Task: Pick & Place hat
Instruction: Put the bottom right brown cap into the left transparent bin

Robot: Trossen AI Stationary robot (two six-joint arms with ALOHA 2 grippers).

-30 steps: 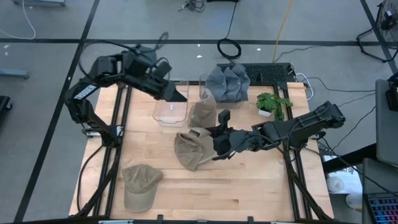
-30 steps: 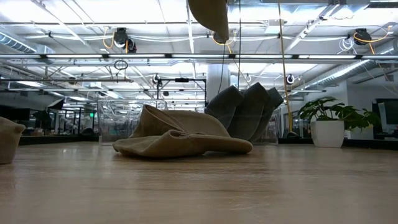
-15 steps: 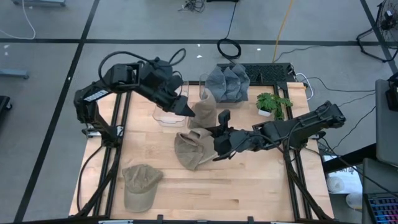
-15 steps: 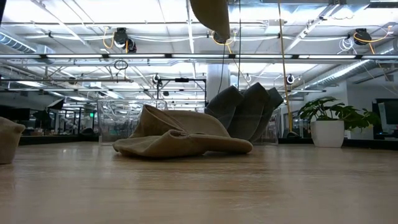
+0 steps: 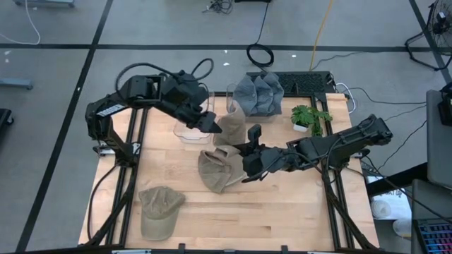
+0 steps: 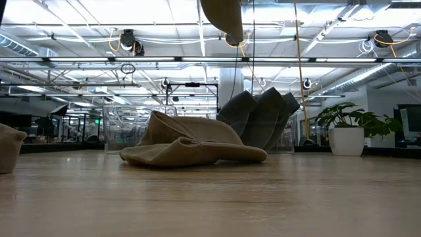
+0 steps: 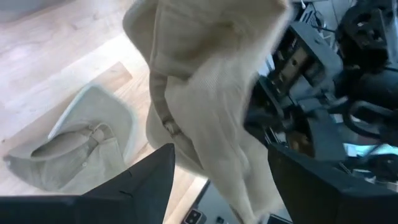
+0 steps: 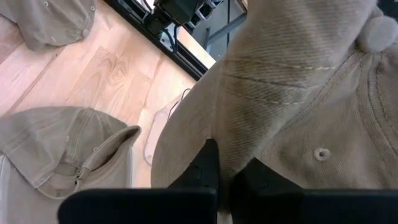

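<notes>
A tan hat (image 5: pixel 232 127) hangs in the air over the middle of the table, with my right gripper (image 5: pixel 242 146) shut on it. In the low view only its lower end (image 6: pixel 223 16) shows, at the top. My left gripper (image 5: pixel 210 125) is right beside the hat's left side. In the left wrist view its fingers (image 7: pixel 155 174) are open, with the hanging cloth (image 7: pixel 205 93) between them; I cannot tell if they touch it. A second tan hat (image 5: pixel 215 169) lies crumpled on the table below. My right gripper pinches a fold of the hat's crown cloth (image 8: pixel 217 134) between its two shut fingers, coming roughly level from the table's right side. The hat is lifted clear of the table; its top button (image 8: pixel 379 28) is beyond the fingers.
A third tan hat (image 5: pixel 159 210) lies near the front left. A clear bin (image 5: pixel 193 121) stands at the back under my left arm. Grey hats (image 5: pixel 259 93) stand in another clear holder behind. A potted plant (image 5: pixel 309 116) is at the back right.
My left gripper has moved toward the table's near edge and slightly right, and a little down, coming from over the clear bin up to the left side of the hanging hat. My right gripper and the hat have kept still.
</notes>
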